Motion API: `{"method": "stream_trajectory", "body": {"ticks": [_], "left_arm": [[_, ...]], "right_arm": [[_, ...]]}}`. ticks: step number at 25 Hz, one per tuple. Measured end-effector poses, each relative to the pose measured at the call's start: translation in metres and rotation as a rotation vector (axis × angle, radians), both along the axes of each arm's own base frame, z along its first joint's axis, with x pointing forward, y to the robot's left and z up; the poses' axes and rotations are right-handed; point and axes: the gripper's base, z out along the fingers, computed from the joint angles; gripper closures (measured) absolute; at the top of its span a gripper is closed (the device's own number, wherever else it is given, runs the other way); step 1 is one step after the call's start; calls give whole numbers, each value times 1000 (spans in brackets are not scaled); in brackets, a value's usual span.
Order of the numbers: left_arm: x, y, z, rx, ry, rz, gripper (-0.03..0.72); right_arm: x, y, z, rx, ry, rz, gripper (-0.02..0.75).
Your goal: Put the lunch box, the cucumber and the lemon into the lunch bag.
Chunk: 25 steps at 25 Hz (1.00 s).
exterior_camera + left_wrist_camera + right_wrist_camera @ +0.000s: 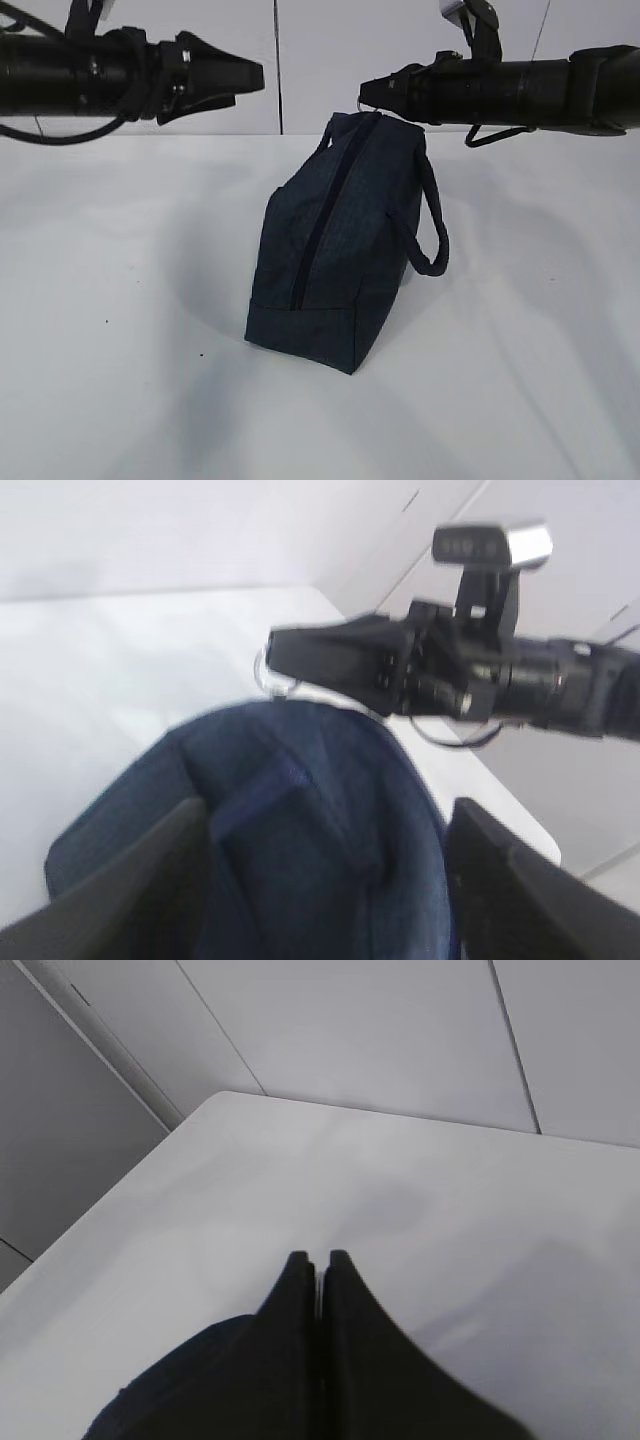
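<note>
The lunch bag [340, 240] is sitting alone near the middle of the white worktop [120, 300], tilted so its zippered top is facing the camera and rising toward the right arm. The zipper is looking closed along its length, and neither the lunch box, the cucumber nor the lemon is showing in any view, so they are either inside or out of frame; which, the pictures are not telling.

The right gripper [368, 96] is hovering at the bag's upper end, its fingers [318, 1280] pressed together. A metal ring [268, 675] is showing right at its tip, so it is probably pinching the zipper pull, though the contact itself is too small to confirm. The left gripper [250, 76] is hanging in the air to the left of the bag, touching nothing; its fingers [130, 880] are standing wide apart, framing the bag's top from above in its wrist view.

Judging from this, the step in hand is working the zipper. The next move is calling for the left arm to steady the fabric while the right draws the pull along the track.

Counted: one bag, two loop handles, two grippers, one ring
</note>
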Motion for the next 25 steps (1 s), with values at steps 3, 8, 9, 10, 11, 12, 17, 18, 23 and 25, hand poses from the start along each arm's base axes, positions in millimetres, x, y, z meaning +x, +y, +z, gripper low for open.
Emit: {"method": "stream_trajectory", "body": {"ticks": [3,8,9,10,11,12,17,18,23,25], "left_arm": [[10,-9,5,21,31,-27,183],[28,-28,-1,138,112,-95,186],[31,-31,-3,167,129,-102,188],[35,-35,-2,189,134,-108,188],[37,-39,-2,210,142,-112,190],[41,-41,-3,234,156,-110,195],[56,-58,-9,268,191,-123,213],[58,-61,-12,278,194,-129,214],[63,-78,-23,340,209,-153,215],[64,-84,-24,343,209,-160,216]], "right_arm": [[0,0,0,4,2,2,738],[0,0,0,8,5,4,738],[0,0,0,9,6,3,738],[0,0,0,9,6,4,738],[0,0,0,9,6,4,738],[0,0,0,10,6,4,738],[-1,1,0,13,7,7,738],[-1,1,1,14,7,9,738],[-1,1,1,18,7,13,738],[-1,1,1,19,9,12,738]]}}
